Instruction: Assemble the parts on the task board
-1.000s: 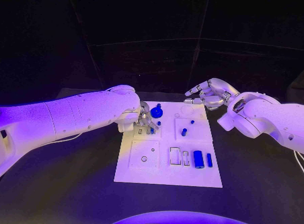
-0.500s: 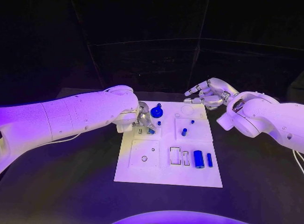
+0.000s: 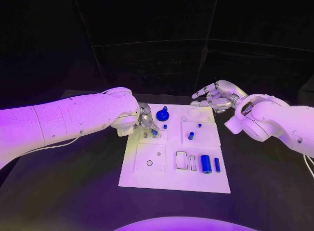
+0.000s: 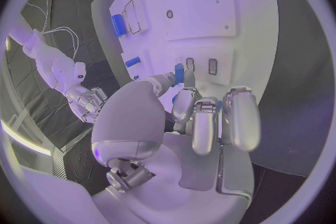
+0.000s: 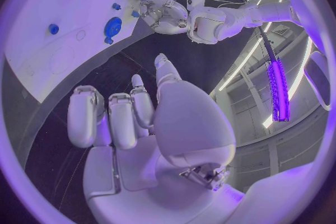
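Since a second ago my left hand (image 3: 144, 122) has edged back, pinching a small blue part (image 4: 179, 73) above the task board (image 3: 172, 180) slots for insertion, while my right hand (image 3: 216, 97) hovers empty, fingers loosely apart.

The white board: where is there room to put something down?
The task board is bare along its near edge, below the big blue cylinder. Its far end is crowded: the left hand works among small blue pieces beside the blue gear.

Dark lab: black table (image 3: 73, 192), robot arms
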Tool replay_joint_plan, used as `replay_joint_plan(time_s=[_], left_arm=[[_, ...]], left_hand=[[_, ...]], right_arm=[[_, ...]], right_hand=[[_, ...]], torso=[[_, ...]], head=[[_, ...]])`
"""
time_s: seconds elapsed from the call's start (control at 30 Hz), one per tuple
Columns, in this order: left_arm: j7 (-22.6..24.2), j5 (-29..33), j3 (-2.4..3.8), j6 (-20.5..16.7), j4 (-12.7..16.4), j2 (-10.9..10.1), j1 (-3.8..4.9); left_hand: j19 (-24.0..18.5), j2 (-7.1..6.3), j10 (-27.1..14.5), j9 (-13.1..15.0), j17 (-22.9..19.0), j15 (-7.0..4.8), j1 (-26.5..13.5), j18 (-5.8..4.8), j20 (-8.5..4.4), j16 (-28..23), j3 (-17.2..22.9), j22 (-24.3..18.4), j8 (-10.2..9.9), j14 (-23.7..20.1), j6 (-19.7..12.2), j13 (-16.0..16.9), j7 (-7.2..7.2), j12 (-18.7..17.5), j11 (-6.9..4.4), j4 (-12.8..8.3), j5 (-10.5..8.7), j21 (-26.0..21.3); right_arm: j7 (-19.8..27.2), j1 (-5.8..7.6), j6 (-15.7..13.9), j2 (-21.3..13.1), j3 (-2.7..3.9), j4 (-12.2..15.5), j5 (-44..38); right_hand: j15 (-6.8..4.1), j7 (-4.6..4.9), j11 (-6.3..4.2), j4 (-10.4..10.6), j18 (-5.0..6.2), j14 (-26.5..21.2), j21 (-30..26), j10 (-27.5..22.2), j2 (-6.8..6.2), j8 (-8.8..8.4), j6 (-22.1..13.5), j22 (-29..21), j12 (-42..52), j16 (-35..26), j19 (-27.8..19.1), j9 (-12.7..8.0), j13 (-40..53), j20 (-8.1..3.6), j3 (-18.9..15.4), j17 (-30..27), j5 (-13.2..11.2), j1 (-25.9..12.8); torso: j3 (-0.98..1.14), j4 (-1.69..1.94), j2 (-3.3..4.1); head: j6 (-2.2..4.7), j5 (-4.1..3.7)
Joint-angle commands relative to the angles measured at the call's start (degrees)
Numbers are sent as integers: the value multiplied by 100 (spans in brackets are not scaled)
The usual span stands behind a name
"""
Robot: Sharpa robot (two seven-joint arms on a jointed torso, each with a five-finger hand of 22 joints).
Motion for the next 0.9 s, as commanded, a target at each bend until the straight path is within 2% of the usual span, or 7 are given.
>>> replay_joint_plan(time_s=[0.03,0.2,0.43,0.9], left_arm=[[74,-28,1,-286,30,-32,11],[75,-101,-4,-369,-2,-41,-9],[117,-179,-6,-445,-69,-13,-93],[136,-200,-6,-386,-103,31,-197]], left_hand=[[16,-9,30,7,1509,32,-56,-66,43,18,1040,6,30,597,-31,8,13,20,-1,-1002,-22,-27],[19,-12,35,11,1509,32,-63,-68,42,18,1051,14,34,597,-30,13,12,24,-2,-1009,-23,-23],[34,-11,63,40,1509,28,-182,-74,39,18,1072,50,69,597,3,28,-2,44,-9,-994,-46,-3],[36,-16,72,54,1509,23,-246,-75,35,18,1035,56,85,597,23,26,-16,49,-18,-989,-62,-2]], right_arm=[[42,12,29,-5,4,1,17],[50,12,24,-8,4,-7,17],[62,12,21,-19,4,-5,17],[65,12,26,-27,4,7,17]], right_hand=[[-40,-17,-12,4,59,247,-18,30,57,29,36,-1,25,-19,4,1,43,-44,-37,-3,9,-15],[-40,-17,-12,4,59,247,-18,30,57,29,36,-1,25,-19,4,1,43,-44,-37,-3,9,-15],[-40,-17,-12,4,59,247,-18,30,57,29,36,-1,25,-19,4,1,43,-44,-37,-3,9,-15],[-40,-17,-12,4,59,247,-18,30,57,29,36,-1,25,-19,4,1,43,-44,-37,-3,9,-15]], torso=[[5,3,2],[2,-7,4],[4,-9,-3],[1,-19,10]], head=[[-6,8],[-1,30],[-3,43],[5,56]])
